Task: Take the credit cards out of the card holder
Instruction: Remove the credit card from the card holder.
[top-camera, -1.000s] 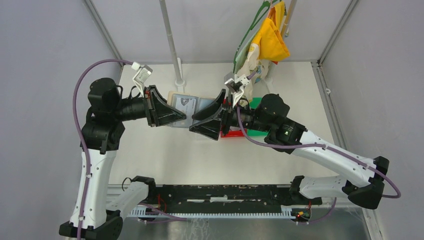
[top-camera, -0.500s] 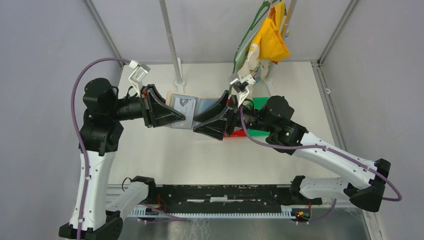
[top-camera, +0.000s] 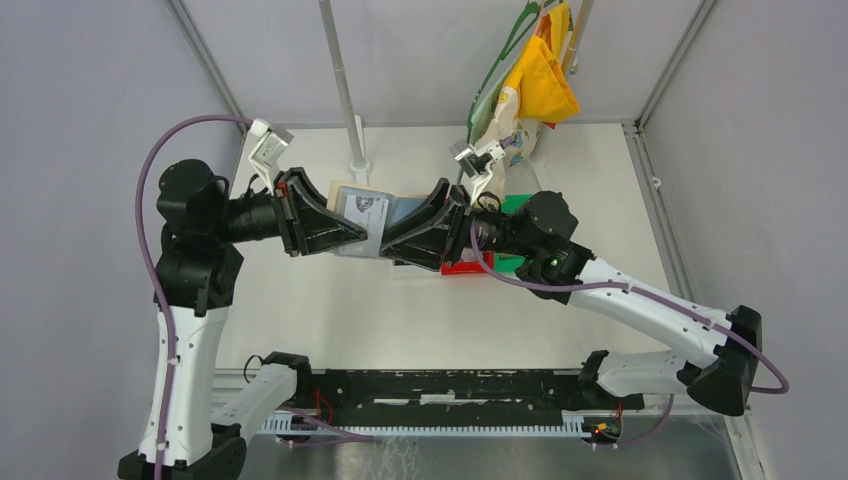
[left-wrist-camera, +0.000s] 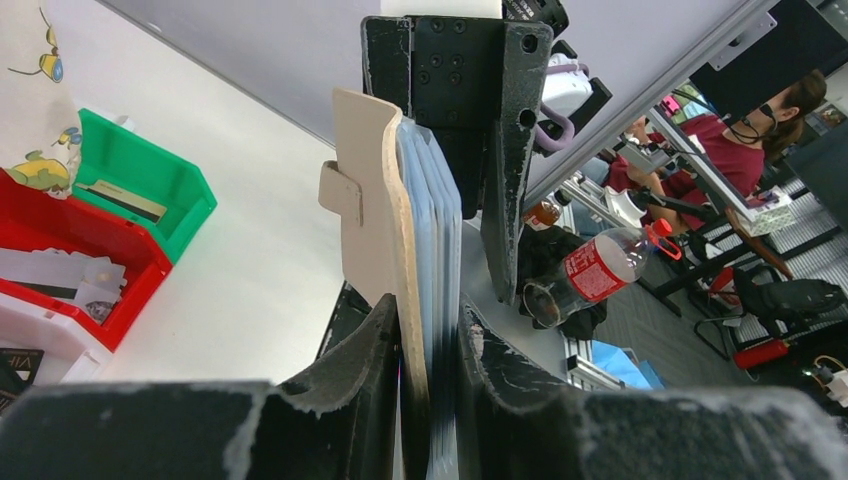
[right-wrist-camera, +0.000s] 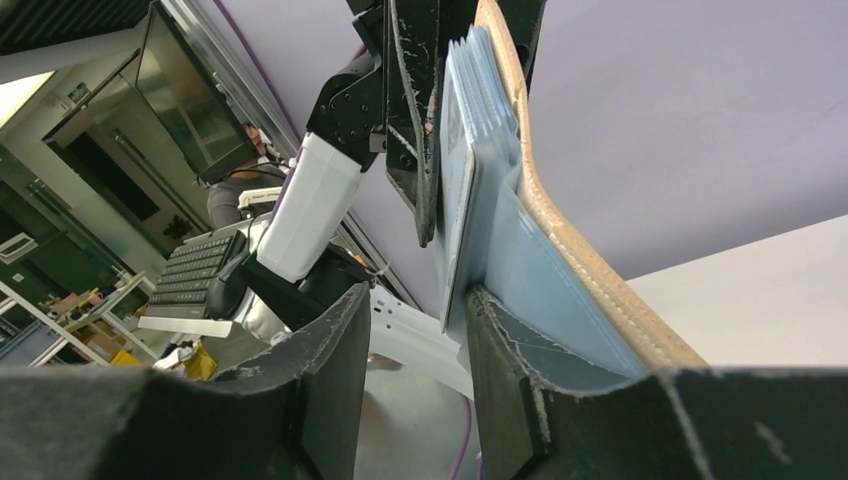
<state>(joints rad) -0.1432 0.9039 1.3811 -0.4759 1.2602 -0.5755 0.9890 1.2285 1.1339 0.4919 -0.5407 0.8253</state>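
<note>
The card holder, tan outside with pale blue-grey pockets, hangs above the table between both grippers. My left gripper is shut on its edge; in the left wrist view the tan cover and the blue-grey leaves are pinched between the fingers. Pale credit cards sit in the pockets. My right gripper is open at the holder's other end. In the right wrist view a pale card edge hangs in the gap close to one finger, and the blue pocket lies on that finger's outer side.
A red bin and a green bin sit under the right gripper; both show in the left wrist view, red and green. A white pole stands behind. Yellow patterned cloths hang at the back right.
Both grippers have stayed about where they were with the holder. The right gripper has closed further at the holder's end. The left gripper stays shut on the holder.
</note>
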